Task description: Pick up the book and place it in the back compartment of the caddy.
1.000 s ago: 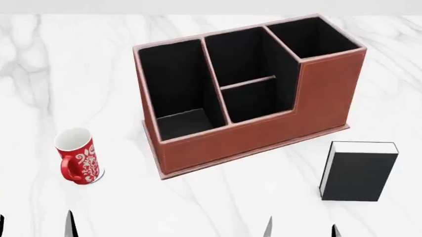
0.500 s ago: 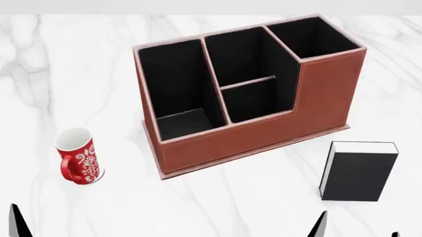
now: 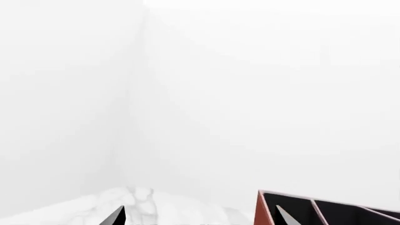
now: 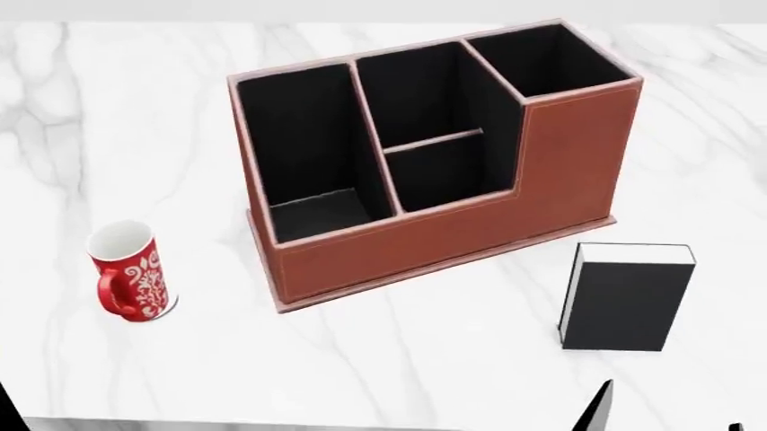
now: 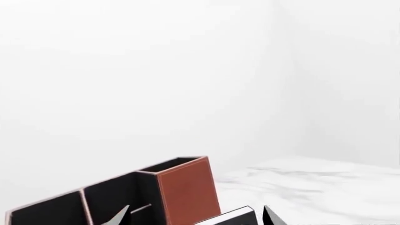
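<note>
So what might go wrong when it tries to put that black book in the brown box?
The book stands upright on the table, so the right gripper may tip it over. The back compartment looks narrow, so the book could catch on the caddy rim.

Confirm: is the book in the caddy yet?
No. The book stands upright on the table, outside the caddy.

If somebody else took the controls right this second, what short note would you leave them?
Left tool: open, holding nothing.
Right tool: open, empty, low near the book.
Small black-covered book with white page edges: on the white marble table, in front of the caddy's tall right end.
Reddish-brown leather-look caddy: all cells empty, including the back-middle target cell.
Done: nothing.
Left: grasp book, lift, put in that cell.
</note>
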### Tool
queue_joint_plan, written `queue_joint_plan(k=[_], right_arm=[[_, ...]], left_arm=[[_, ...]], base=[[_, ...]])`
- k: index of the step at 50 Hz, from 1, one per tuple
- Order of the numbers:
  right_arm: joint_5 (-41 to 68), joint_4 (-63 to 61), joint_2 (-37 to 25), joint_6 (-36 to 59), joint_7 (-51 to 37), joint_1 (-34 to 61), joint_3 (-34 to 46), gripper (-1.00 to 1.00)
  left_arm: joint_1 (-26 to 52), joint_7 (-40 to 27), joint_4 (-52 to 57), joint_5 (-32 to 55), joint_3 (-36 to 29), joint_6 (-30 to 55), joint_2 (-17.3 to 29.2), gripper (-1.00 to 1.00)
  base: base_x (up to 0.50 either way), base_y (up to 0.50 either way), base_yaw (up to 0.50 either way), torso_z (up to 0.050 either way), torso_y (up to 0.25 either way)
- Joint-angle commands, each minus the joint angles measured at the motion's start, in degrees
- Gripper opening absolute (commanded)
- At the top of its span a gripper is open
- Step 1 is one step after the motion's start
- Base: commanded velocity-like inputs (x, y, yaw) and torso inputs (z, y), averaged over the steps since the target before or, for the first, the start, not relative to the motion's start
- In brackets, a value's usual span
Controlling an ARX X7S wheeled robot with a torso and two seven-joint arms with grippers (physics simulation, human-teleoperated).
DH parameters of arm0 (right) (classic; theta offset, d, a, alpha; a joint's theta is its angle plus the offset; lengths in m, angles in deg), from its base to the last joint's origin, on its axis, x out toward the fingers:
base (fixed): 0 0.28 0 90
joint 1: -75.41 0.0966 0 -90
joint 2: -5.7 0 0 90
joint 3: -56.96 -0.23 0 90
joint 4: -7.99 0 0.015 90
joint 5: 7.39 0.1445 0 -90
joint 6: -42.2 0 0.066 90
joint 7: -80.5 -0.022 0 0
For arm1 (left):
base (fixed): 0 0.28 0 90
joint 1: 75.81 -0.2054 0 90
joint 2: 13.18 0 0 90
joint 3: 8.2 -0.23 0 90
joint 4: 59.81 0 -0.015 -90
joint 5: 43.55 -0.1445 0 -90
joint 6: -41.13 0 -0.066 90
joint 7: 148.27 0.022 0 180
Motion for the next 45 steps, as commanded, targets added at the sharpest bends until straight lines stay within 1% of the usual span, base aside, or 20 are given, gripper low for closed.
queue_joint_plan(k=[1, 20, 45], right_arm=[[0.65, 0.04, -0.71, -0.1, -0.81, 0.05, 0.54, 1.0], [0.89, 0.15, -1.57, 0.06, -2.21, 0.23, 1.24, 1.0], [0.8, 0.77, -2.45, -0.7, -3.29, 0.46, 2.31, 1.0]], left_arm=[[-0.04, -0.74, 0.44, 0.41, -0.62, 0.24, 0.69, 1.0], [0.27, -1.82, 0.24, 0.23, -1.65, 0.72, 1.54, 1.0], [0.22, -3.05, 0.38, 0.62, -2.38, 0.38, 2.57, 1.0]], base=[[-0.11, -0.1, 0.0, 0.0, 0.0], [-0.03, -0.12, 0.0, 0.0, 0.0], [0.0, -0.18, 0.0, 0.0, 0.0]])
